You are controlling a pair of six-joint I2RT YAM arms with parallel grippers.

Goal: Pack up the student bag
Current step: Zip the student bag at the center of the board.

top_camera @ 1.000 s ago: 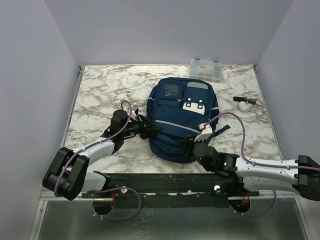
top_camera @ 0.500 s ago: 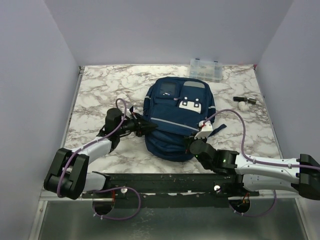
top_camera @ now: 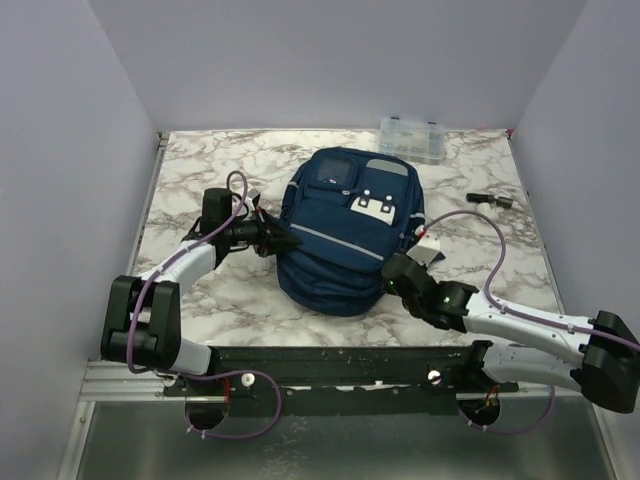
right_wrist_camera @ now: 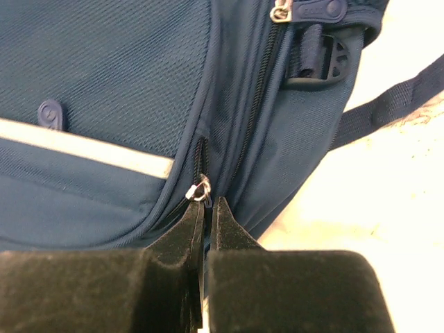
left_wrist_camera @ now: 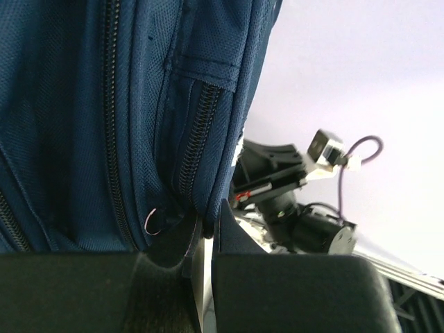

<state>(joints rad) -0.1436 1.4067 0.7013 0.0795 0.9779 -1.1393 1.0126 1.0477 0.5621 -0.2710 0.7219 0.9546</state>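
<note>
Overhead: the navy blue fabric backpack (top_camera: 350, 230) slumps soft mid white marbled surface (top_camera: 200, 170)
Left wrist: left gripper (left_wrist_camera: 207, 232) narrow, pinching fabric by a zip
Right wrist: right gripper (right_wrist_camera: 206, 208) closed at the silver zip pull (right_wrist_camera: 201, 189), likely the surest hold

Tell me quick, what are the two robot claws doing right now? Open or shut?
Left gripper: closed, pinching the navy backpack at its edge beside a zipper.
Right gripper: closed on the backpack's silver zipper pull.
</note>
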